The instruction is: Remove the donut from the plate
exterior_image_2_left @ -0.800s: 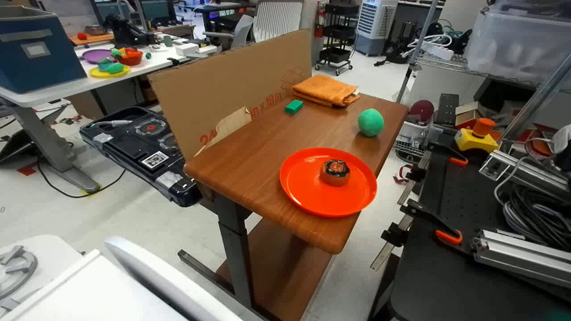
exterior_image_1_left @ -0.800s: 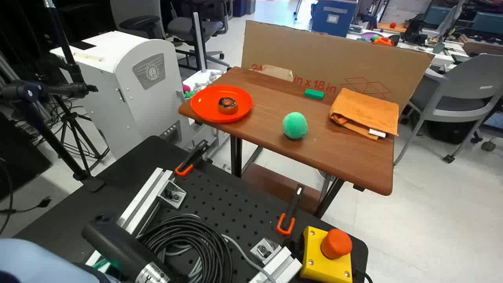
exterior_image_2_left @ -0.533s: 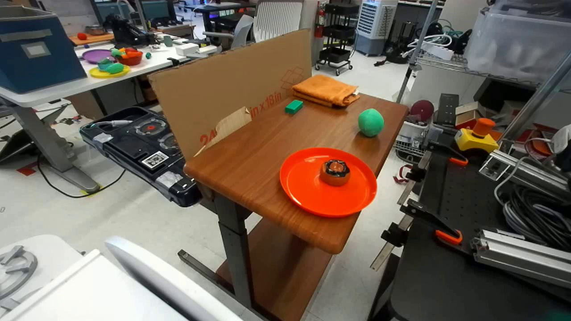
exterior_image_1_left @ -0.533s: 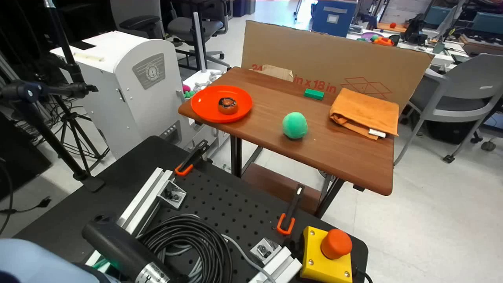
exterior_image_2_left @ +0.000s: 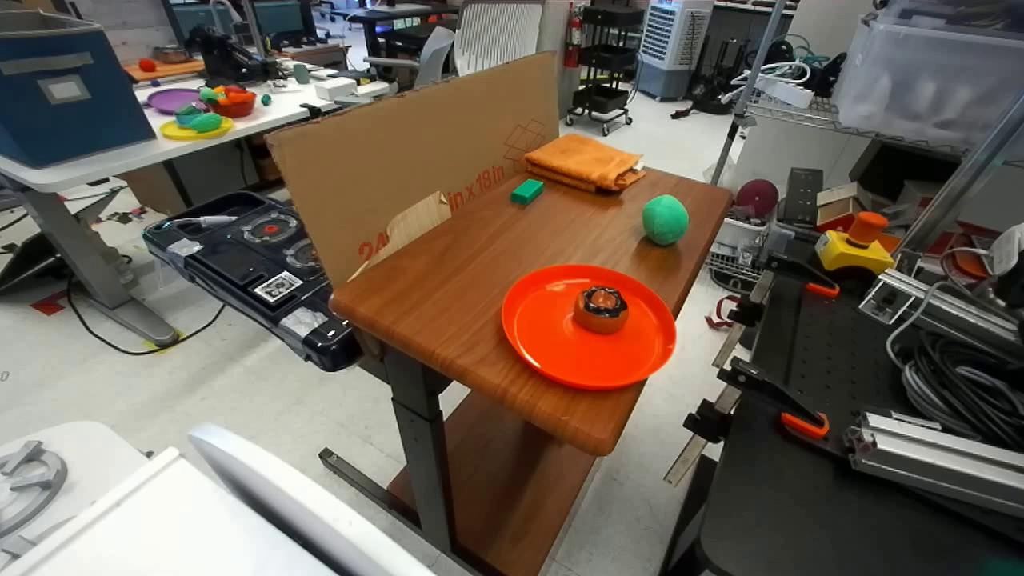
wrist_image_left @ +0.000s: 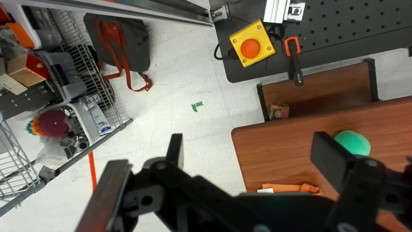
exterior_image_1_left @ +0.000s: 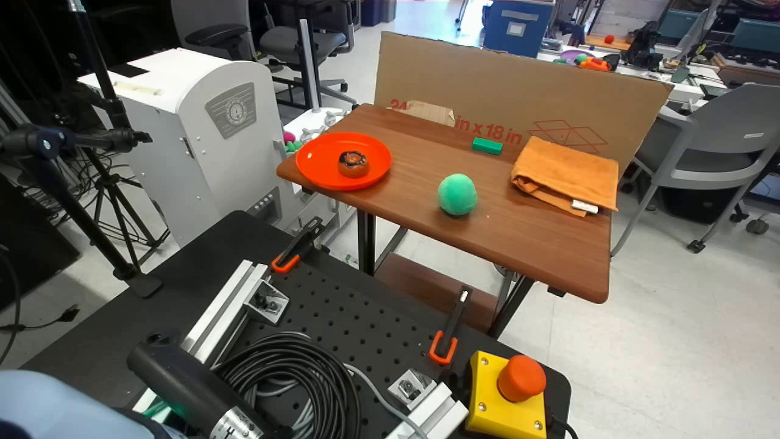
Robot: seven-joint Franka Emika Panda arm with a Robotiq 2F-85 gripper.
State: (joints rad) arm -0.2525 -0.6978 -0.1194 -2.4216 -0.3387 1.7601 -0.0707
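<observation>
The donut (exterior_image_2_left: 601,317) lies flat on the plate (exterior_image_2_left: 552,344), a shade toward one o'clock from its middle in an exterior view, so the removal looks not yet begun. Bare dish surrounds it, broadest toward seven. The rim is the likely trouble: between three and five o'clock it hides the edge of the tabletop (exterior_image_2_left: 464,288) — whether it overhangs, I cannot tell. Coming down too low or off-centre could press that rim and tip the plate or shove it over the side; a shallow grip could let the donut slip. Room for setting it down lies toward eleven, where wood shows bare as far as the green block (exterior_image_2_left: 527,192); the cardboard sheet (exterior_image_2_left: 416,152) stands as a wall from about ten round toward twelve. A sweep toward one risks rolling the green ball (exterior_image_2_left: 666,220), while the orange cloth (exterior_image_2_left: 582,162) sits farther off at twelve. The pincer (wrist_image_left: 248,145) is spread wide and holds nothing — in the wrist view neither plate nor donut shows, so a long reach seems due first.
</observation>
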